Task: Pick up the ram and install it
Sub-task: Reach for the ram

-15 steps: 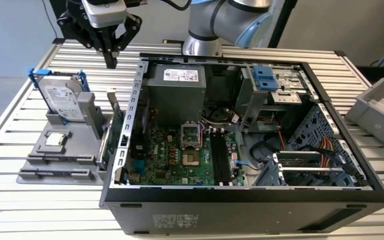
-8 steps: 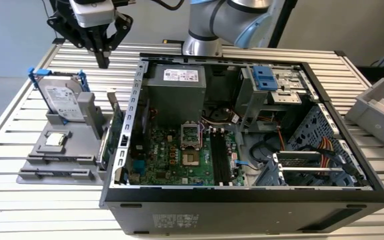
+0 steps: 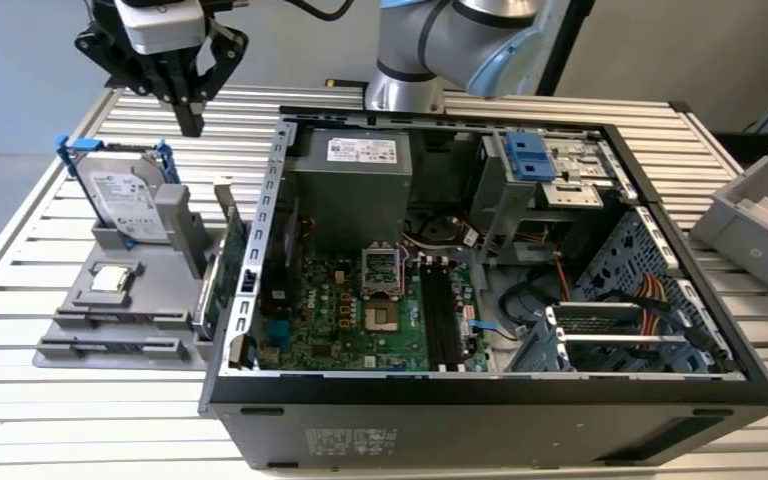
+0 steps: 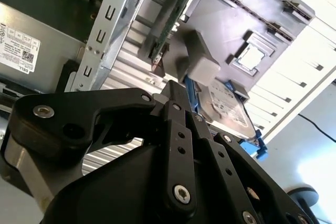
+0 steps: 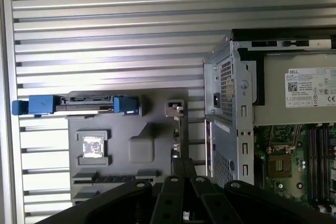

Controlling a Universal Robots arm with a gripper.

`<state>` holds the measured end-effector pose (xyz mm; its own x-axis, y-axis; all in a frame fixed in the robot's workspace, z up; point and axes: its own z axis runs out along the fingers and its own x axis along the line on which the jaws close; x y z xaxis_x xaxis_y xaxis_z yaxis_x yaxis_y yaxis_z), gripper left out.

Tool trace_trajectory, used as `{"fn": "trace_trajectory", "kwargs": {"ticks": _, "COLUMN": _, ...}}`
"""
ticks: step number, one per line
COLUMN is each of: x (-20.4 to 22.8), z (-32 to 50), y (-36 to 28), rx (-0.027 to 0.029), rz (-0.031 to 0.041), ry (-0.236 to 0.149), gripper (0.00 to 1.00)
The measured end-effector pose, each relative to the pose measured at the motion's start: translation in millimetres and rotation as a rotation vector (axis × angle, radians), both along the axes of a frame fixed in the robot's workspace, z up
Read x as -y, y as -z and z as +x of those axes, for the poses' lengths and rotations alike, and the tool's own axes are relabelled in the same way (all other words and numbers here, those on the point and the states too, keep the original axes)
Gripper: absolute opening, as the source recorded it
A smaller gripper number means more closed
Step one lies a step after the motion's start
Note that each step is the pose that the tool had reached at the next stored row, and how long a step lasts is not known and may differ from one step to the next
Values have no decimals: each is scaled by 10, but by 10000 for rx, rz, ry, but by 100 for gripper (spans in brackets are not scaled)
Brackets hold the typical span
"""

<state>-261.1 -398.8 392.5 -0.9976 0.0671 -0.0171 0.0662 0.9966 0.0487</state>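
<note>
My gripper point(image 3: 193, 124) hangs above the table, past the far left corner of the open computer case point(image 3: 244, 390) in the exterior view. Its black fingers are shut together with nothing between them in both wrist views point(image 4: 176, 91) point(image 5: 182, 164). Below it is a grey holder point(image 3: 157, 270). A long, dark, narrow strip that looks like the ram point(image 5: 115, 177) lies in one of the holder's front slots point(image 3: 117, 320). The black motherboard slots point(image 3: 440, 312) lie inside the case.
On the holder stand a silver hard drive in a blue bracket point(image 3: 124, 195) and a small square chip point(image 3: 112, 279). A green card with a metal bracket point(image 3: 228, 268) stands on edge between holder and case wall. Grey bins point(image 3: 758, 225) sit at the exterior view's right.
</note>
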Motion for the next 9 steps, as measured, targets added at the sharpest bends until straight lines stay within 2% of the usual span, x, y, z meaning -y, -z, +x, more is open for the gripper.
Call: {"fn": "trace_trajectory", "kwargs": {"ticks": 9, "x": 0, "z": -195, "y": 0, "rx": -1, "rz": 0, "ry": 0, "gripper": 0}}
